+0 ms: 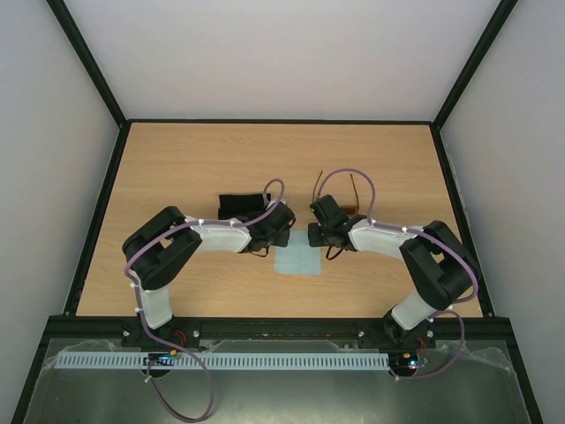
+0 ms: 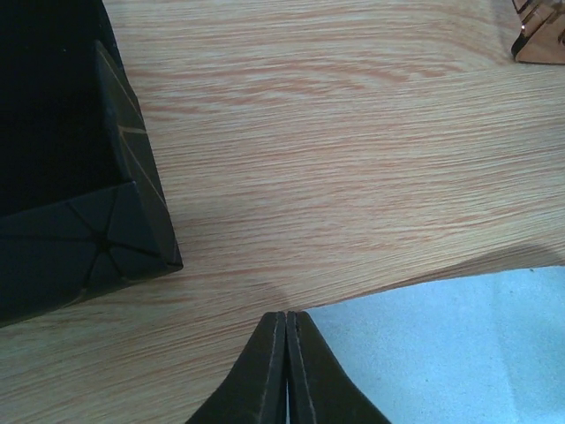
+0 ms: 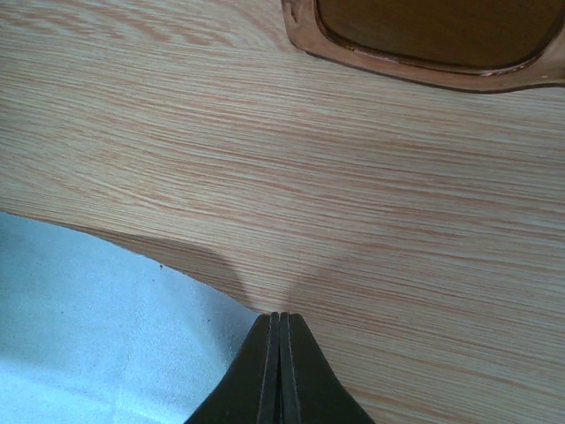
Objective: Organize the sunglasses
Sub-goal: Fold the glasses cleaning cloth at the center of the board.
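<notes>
The sunglasses [image 1: 351, 210] lie on the table just beyond my right wrist, temple arms pointing away. One amber lens in its brown frame [image 3: 424, 35] fills the top of the right wrist view, and a frame corner [image 2: 540, 40] shows in the left wrist view. A light blue cloth [image 1: 297, 260] lies between the arms. My left gripper [image 2: 288, 315] is shut at the cloth's far left corner [image 2: 459, 344], whose edge is raised off the wood. My right gripper [image 3: 281, 316] is shut at the far right corner [image 3: 97, 327], also raised.
A black case [image 1: 240, 204] stands open behind my left gripper [image 1: 282, 238], its folded corner [image 2: 62, 150] close on the left. My right gripper [image 1: 315, 236] sits near the sunglasses. Pale walls fence the wooden table [image 1: 177, 159].
</notes>
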Tool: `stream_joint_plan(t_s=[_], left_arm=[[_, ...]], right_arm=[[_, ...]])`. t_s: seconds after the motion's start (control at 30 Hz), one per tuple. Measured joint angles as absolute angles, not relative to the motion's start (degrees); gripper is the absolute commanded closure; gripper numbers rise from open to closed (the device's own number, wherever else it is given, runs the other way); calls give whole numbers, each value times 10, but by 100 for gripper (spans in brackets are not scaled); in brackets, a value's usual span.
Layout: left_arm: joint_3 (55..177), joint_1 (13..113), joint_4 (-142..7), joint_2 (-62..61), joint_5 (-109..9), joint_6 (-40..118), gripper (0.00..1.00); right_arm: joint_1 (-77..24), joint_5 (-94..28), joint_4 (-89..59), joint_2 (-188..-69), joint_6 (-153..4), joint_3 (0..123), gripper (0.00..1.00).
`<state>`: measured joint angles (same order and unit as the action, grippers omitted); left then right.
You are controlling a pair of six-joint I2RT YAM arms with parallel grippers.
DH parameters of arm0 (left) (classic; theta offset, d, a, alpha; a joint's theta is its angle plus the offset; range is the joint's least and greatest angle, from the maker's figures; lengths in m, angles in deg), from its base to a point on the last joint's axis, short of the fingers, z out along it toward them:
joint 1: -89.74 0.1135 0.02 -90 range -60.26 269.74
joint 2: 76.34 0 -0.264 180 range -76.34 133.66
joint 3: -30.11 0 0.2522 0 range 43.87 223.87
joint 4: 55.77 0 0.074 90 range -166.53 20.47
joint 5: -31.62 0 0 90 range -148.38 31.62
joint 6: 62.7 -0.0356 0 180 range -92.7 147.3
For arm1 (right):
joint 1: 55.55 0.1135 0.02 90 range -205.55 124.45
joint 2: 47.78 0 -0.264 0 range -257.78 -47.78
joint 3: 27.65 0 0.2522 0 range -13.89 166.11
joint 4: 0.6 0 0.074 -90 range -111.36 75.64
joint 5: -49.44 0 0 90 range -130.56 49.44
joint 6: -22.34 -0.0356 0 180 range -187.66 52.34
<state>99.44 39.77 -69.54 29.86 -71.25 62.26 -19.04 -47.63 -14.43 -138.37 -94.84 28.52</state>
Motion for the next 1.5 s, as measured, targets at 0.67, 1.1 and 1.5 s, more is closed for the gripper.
stream_joint_plan(t_s=[0.67,1.1,1.5], left_arm=[[940,382,-685,221,-715,629,98],[902,364,-671,178,-716,640,97],[883,333,-664,134,-724,653,98]], right_arm=[[-157,-484,-147,-1344,-951,285,99],[-150,-496,-170,-1291,-964,270,99],[-139,-494,-184,-1239,-975,240,99]])
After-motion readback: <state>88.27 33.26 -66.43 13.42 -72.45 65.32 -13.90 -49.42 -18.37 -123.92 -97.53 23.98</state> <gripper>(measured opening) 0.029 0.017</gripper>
